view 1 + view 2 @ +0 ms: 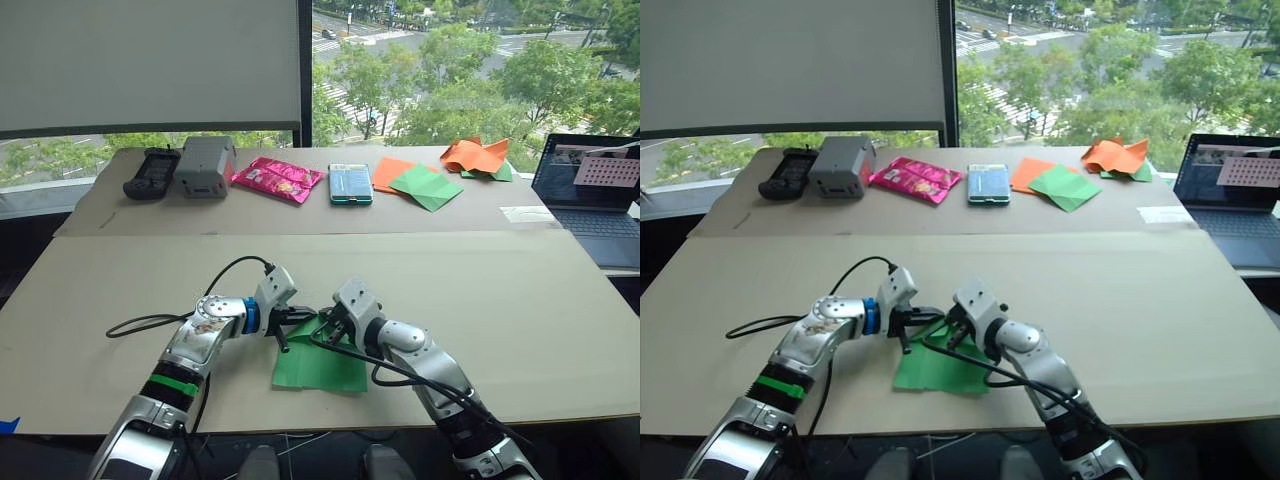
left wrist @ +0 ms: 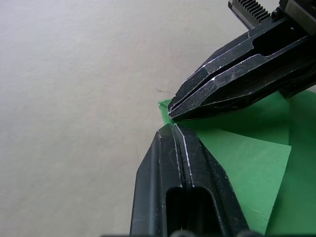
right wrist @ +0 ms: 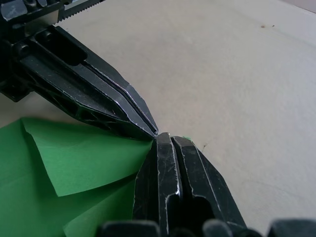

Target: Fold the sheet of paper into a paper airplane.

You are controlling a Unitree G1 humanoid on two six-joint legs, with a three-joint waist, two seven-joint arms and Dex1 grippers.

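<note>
- My left gripper (image 2: 173,129) and right gripper (image 3: 165,140), both closed, meet tip-to-tip.
- They're pressing the green paper's (image 1: 320,368) twelve-o'clock corner, flattening the fold, I reckon.

Both head eyes look forward and down from above the tabletop (image 1: 520,300), sharing the whole spread out to the laptop (image 1: 590,195) at the window. Each wrist camera sits very close behind its own tool, both facing the sheet of paper (image 2: 256,163) corner
</note>
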